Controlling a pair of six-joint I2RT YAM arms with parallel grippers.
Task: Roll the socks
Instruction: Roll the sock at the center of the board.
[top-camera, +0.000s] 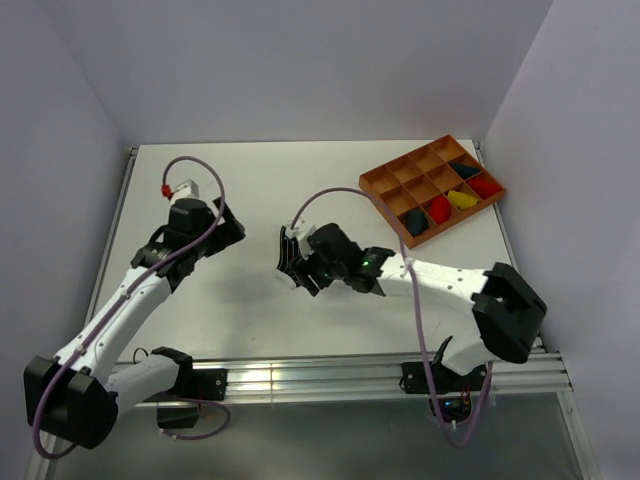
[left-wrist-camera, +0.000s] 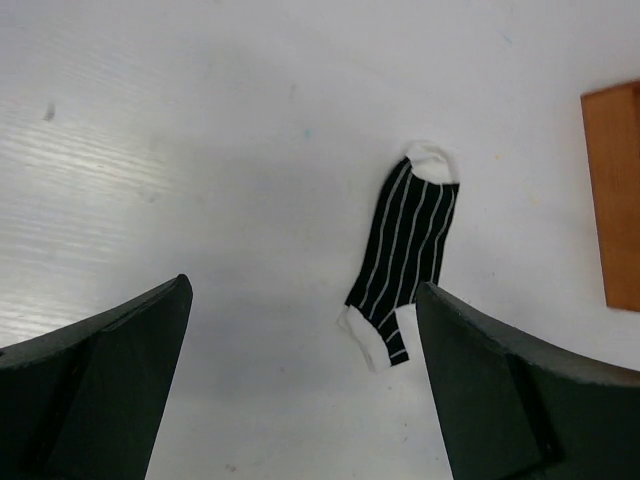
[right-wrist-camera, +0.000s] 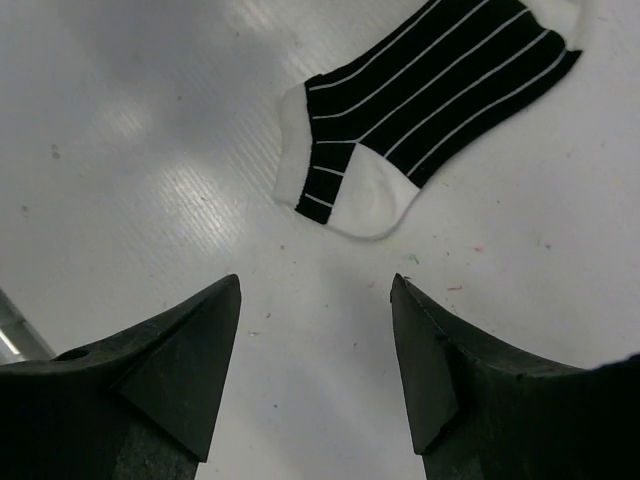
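Observation:
A black-and-white striped sock (top-camera: 287, 250) lies flat on the white table. In the left wrist view the sock (left-wrist-camera: 405, 262) has its white toe pointing away. In the right wrist view its (right-wrist-camera: 430, 85) white heel and cuff lie nearest the fingers. My right gripper (top-camera: 300, 268) (right-wrist-camera: 316, 282) is open and empty, just short of the cuff end. My left gripper (top-camera: 232, 228) (left-wrist-camera: 305, 290) is open and empty, to the left of the sock and apart from it. A red fabric piece (top-camera: 438, 208) and a dark navy one (top-camera: 412, 222) lie in tray compartments.
An orange compartment tray (top-camera: 385, 180) stands at the back right; its edge (left-wrist-camera: 612, 190) shows in the left wrist view. It also holds a yellow bundle (top-camera: 462, 198), another red piece (top-camera: 485, 185) and a dark blue piece (top-camera: 462, 168). Walls close in the table on three sides.

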